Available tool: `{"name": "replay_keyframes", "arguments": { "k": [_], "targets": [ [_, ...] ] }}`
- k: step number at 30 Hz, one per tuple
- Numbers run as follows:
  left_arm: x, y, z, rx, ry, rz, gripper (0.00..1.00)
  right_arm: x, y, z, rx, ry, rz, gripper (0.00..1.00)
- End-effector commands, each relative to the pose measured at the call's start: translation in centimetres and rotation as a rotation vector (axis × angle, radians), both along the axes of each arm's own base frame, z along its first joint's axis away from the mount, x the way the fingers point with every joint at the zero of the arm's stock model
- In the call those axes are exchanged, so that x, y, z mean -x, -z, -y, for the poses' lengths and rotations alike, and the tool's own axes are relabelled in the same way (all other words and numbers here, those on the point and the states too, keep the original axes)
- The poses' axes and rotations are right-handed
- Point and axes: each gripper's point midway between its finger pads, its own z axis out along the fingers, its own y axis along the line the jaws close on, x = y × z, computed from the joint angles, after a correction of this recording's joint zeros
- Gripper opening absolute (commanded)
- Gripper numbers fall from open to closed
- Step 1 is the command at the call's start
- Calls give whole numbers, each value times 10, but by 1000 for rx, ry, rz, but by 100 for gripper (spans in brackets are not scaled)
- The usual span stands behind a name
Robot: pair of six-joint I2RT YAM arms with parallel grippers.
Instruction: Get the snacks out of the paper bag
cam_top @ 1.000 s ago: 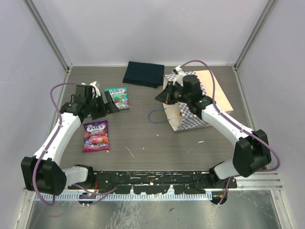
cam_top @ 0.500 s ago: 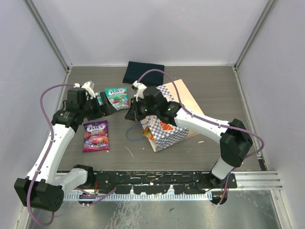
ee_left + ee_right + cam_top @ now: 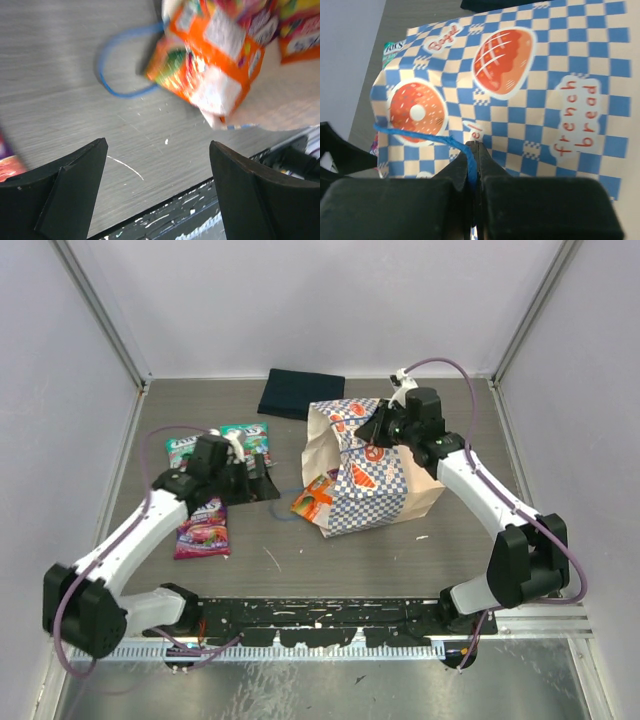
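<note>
The checkered paper bag (image 3: 372, 480) is tipped over, its mouth facing left. My right gripper (image 3: 368, 432) is shut on its thin blue cord handle (image 3: 420, 136), above the bag's printed side (image 3: 540, 85). Orange snacks (image 3: 315, 498) poke out of the mouth; in the left wrist view an orange pouch (image 3: 210, 65) hangs out above the table, with the other handle loop (image 3: 120, 75) beside it. My left gripper (image 3: 272, 480) is open just left of the mouth, nothing between its fingers (image 3: 65, 195). Two teal pouches (image 3: 247, 440) (image 3: 183, 447) and a purple pouch (image 3: 203, 525) lie on the table.
A dark navy folded cloth (image 3: 300, 393) lies at the back, behind the bag. Grey walls close the table on the left, back and right. A black rail (image 3: 320, 615) runs along the near edge.
My right gripper has swung the bag by its handle back to the right and tipped it, so orange pouches slide out. The left arm has moved right, up to the bag's mouth.
</note>
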Motion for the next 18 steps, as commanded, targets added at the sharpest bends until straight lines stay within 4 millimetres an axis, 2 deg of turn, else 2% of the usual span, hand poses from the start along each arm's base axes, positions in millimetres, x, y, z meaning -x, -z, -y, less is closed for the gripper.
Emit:
{"name": "replay_keyframes", "arguments": {
  "k": [1, 2, 7, 8, 10, 14, 18],
  "targets": [
    [0, 31, 50, 47, 60, -28, 84, -4, -8, 3, 19, -18, 43, 1],
    [-1, 42, 58, 48, 71, -49, 84, -6, -8, 8, 17, -12, 41, 1],
    [-21, 66, 83, 42, 92, -51, 84, -14, -6, 30, 20, 4, 43, 1],
    [-26, 76, 87, 25, 100, -72, 84, -15, -5, 39, 27, 14, 41, 1],
    [-36, 84, 94, 7, 109, -76, 82, -16, -5, 55, 32, 34, 44, 1],
    [-61, 79, 109, 47, 107, -12, 82, -16, -5, 82, 20, 69, 48, 1],
    [-76, 68, 126, 95, 133, 23, 81, -14, -2, 85, 8, 49, 44, 1]
  ]
}}
